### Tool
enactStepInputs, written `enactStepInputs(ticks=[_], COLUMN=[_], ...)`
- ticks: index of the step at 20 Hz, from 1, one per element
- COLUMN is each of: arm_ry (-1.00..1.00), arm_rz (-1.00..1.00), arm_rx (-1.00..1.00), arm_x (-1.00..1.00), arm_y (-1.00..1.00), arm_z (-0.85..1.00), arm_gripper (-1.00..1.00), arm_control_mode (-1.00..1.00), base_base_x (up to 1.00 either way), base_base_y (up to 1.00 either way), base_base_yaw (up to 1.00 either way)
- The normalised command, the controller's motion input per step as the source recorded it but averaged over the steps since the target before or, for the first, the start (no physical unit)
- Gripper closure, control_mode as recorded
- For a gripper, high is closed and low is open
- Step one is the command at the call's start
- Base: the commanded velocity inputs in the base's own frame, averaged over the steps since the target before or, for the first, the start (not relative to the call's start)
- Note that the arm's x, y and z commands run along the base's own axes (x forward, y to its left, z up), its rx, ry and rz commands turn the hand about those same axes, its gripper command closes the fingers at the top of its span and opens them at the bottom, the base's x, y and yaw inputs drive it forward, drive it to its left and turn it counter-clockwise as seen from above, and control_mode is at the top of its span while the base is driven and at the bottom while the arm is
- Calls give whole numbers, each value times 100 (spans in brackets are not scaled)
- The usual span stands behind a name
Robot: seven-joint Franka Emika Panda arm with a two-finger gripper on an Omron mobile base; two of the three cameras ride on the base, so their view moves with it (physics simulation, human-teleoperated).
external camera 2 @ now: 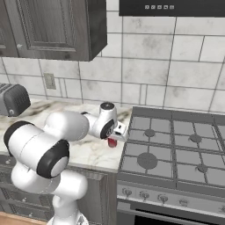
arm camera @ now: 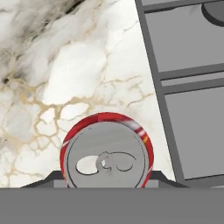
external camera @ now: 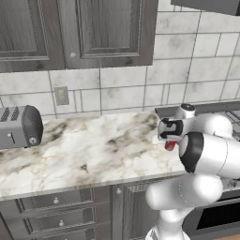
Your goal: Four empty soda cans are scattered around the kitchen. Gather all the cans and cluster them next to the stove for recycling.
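Note:
A red soda can [arm camera: 106,159] with a silver pull-tab top stands upright between my two dark fingertips, seen from straight above. My gripper [arm camera: 106,181] is shut on it. From the base views the red can [external camera: 169,145] [external camera 2: 112,142] hangs below my hand, low over the marble counter [external camera: 89,150], just left of the stove [external camera 2: 176,149]. I cannot tell whether the can's base touches the counter. The stove's dark grey edge [arm camera: 192,87] runs along the right of the hand view, close beside the can.
A silver toaster [external camera: 18,126] [external camera 2: 13,99] sits at the far left of the counter. Dark wall cabinets [external camera: 93,28] hang above, and a range hood [external camera 2: 171,6] is over the stove. Drawers [external camera: 56,211] lie under the counter's front edge.

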Motion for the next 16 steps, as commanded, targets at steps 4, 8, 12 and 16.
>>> enactStepInputs(ticks=[4, 8, 12, 16], arm_ry=[0, 0, 0, 0], arm_rz=[0, 0, 0, 0], arm_rx=[0, 0, 0, 0], arm_x=[5, 4, 3, 0], arm_y=[0, 0, 0, 0], arm_z=[-24, -24, -26, -24], arm_gripper=[100, 100, 100, -100], arm_control_mode=[-100, -100, -100, -100], base_base_x=[0, 0, 0, 0], base_base_y=[0, 0, 0, 0], base_base_yaw=[0, 0, 0, 0])
